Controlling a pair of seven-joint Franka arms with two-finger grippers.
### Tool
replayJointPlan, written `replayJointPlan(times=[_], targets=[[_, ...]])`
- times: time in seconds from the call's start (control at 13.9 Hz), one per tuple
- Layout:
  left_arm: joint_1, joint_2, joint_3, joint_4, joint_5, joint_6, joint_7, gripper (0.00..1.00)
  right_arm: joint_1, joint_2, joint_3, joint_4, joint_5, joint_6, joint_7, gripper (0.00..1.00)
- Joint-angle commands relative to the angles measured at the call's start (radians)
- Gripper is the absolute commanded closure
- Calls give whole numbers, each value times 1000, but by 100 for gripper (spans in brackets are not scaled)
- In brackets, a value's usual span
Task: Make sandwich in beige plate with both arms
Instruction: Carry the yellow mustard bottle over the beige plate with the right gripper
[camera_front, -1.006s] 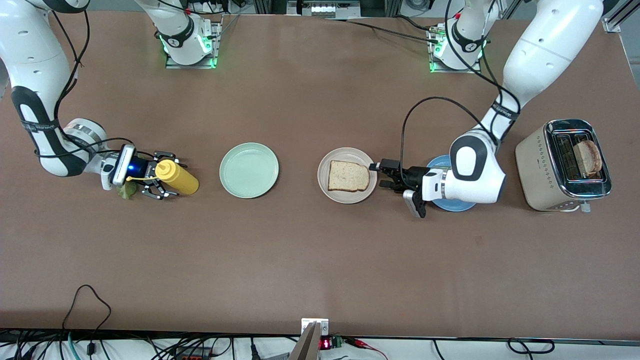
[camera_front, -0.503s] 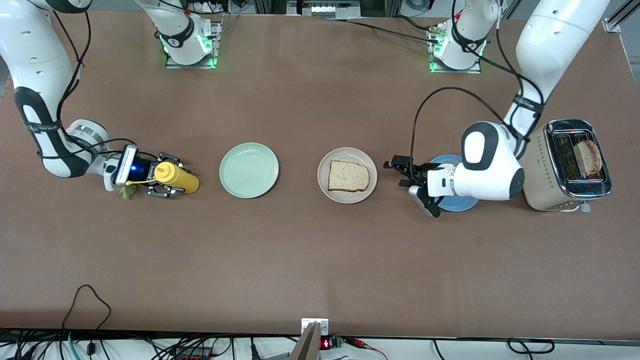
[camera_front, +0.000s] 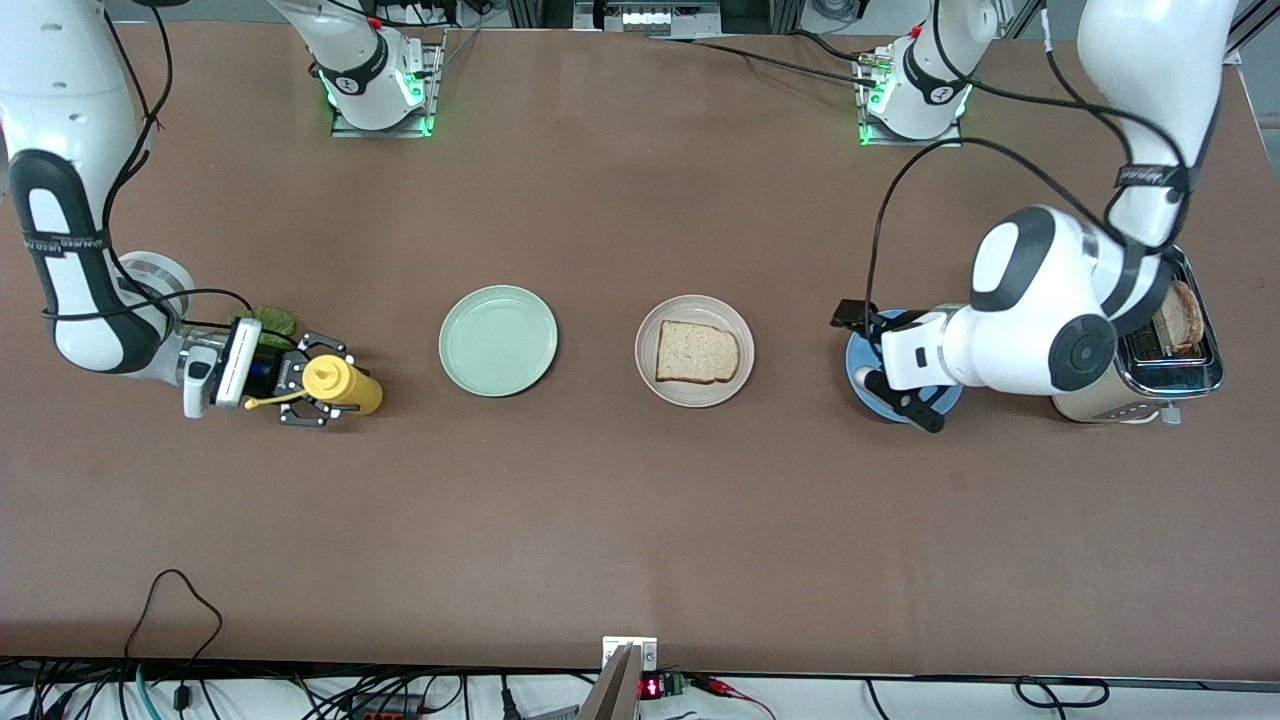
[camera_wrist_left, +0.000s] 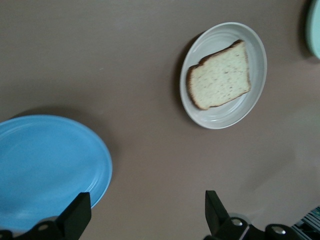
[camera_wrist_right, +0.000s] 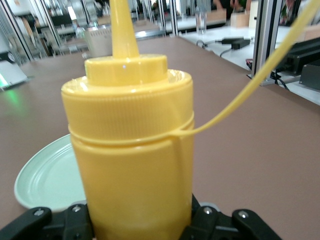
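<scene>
The right gripper (camera_front: 318, 392) fingers squeeze a yellow plastic squeeze bottle (camera_front: 343, 385); squeezing harder could spill sauce. The left gripper (camera_wrist_left: 145, 215), fingers wide apart, hangs over the round blue plate (camera_wrist_left: 47, 165), near the bread slice (camera_front: 697, 352) on the round beige plate (camera_front: 694, 395).

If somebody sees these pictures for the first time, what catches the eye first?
Probably the yellow squeeze bottle gripped by the right tool at the right arm's end of the table. Next, the single bread slice on the beige plate mid-table, and the open left tool over the blue plate.
</scene>
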Motion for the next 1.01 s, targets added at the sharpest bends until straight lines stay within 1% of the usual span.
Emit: replayJointPlan(times=[0.0, 0.14, 0.29, 0.43, 0.5, 0.57, 0.65, 0.72, 0.79, 0.86, 0.93], targets=[[-17, -76, -2, 44, 146, -106, -153, 0, 96, -75, -15, 25, -73, 106, 134, 63], [-17, -98, -4, 110, 227, -204, -207, 0, 156, -94, -13, 49, -139, 207, 226, 63], [-12, -95, 5, 216, 241, -270, -209, 0, 219, -98, -15, 72, -228, 291, 301, 62], [-20, -102, 21, 256, 290, -300, -209, 0, 287, -114, -15, 100, -361, 364, 384, 62], [-40, -130, 62, 258, 310, -295, -212, 0, 326, -120, -15, 103, -447, 394, 459, 62], [-70, -147, 120, 255, 309, -289, -214, 0, 361, -127, -15, 106, -531, 420, 543, 62], [-106, -176, 177, 246, 299, -285, -221, 0, 396, -137, -15, 120, -623, 437, 633, 61], [-117, -196, 212, 239, 271, -275, -223, 0, 426, -137, -15, 140, -703, 439, 710, 61], [-117, -228, 252, 204, 234, -240, -221, 0, 450, -137, -15, 163, -780, 439, 787, 61], [-118, -275, 278, 148, 211, -187, -221, 0, 479, -134, -13, 182, -868, 439, 868, 61], [-130, -330, 321, 74, 185, -139, -221, 0, 504, -131, -15, 198, -945, 439, 945, 61]])
